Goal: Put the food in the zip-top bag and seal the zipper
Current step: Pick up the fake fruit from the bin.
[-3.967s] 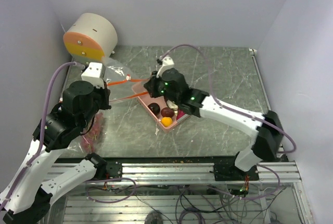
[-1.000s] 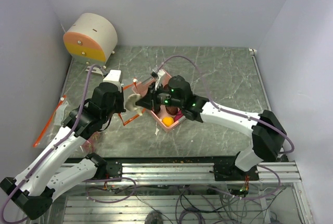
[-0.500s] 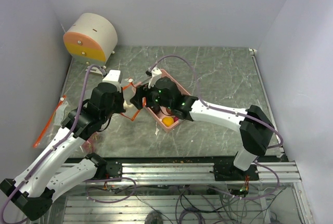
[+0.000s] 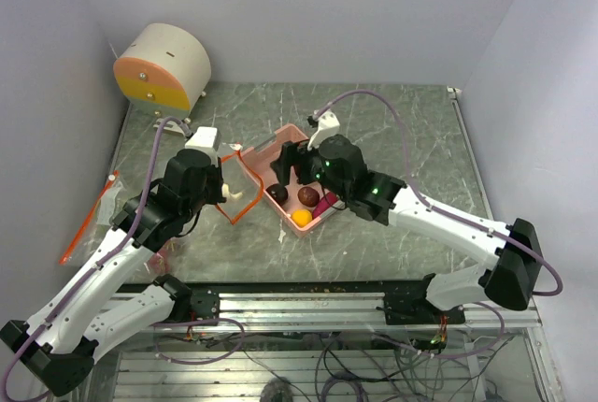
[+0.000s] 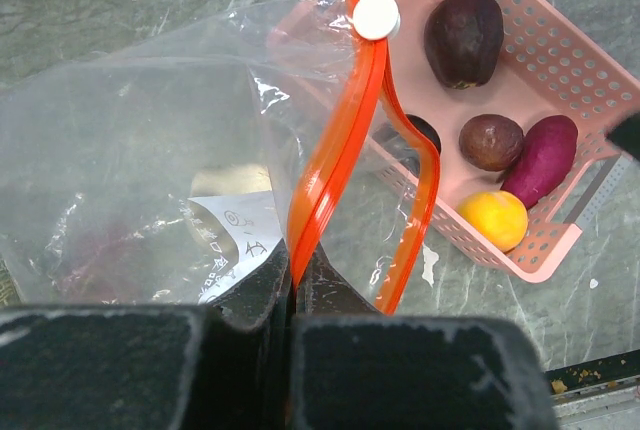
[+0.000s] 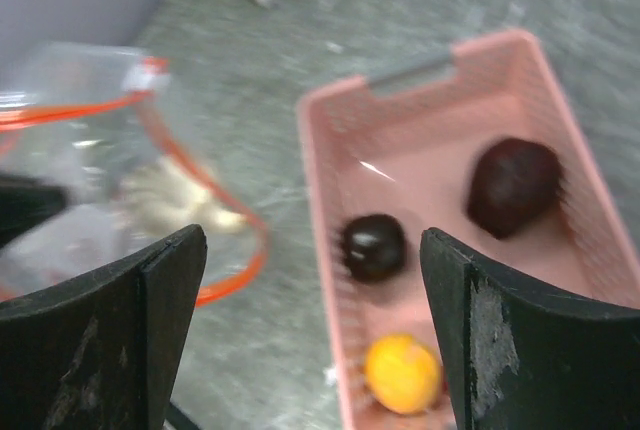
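My left gripper [image 5: 295, 275] is shut on the zipper [image 5: 335, 150], the orange-red strip, holding the clear zip-top bag [image 5: 120, 140] with its mouth open beside the basket. A whitish bulb [image 4: 242, 194] lies inside the bag. My right gripper [image 6: 315, 340] hangs open and empty over the pink basket [image 6: 318, 200]. In the basket lie the rest of the food: a dark purple piece [image 5: 463, 38], a brown-red round one [image 5: 491, 141], a magenta piece [image 5: 540, 160], a small orange fruit [image 5: 492, 220] and a dark round piece [image 6: 373, 247].
A beige drum with an orange face [image 4: 163, 67] stands at the back left corner. Another clear bag with an orange strip [image 4: 89, 220] lies by the left wall. Walls close in the table on the left, back and right.
My right gripper has opened and let the whitish bulb drop into the bag, then drawn back to the right over the basket. The left gripper keeps its hold on the zipper.
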`<action>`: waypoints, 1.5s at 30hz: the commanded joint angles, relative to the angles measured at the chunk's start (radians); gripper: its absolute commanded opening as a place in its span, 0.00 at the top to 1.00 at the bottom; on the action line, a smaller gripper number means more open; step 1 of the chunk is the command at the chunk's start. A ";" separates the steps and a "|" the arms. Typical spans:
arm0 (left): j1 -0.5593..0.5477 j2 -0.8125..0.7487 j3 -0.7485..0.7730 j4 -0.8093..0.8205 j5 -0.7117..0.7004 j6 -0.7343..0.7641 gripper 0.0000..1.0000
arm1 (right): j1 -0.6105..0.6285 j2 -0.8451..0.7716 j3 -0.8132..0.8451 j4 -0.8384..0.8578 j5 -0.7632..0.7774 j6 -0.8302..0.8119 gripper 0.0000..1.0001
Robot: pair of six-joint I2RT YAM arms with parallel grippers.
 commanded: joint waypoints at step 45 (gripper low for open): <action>0.002 -0.027 -0.004 0.028 0.003 0.011 0.93 | -0.173 0.111 -0.053 -0.059 -0.411 -0.102 0.72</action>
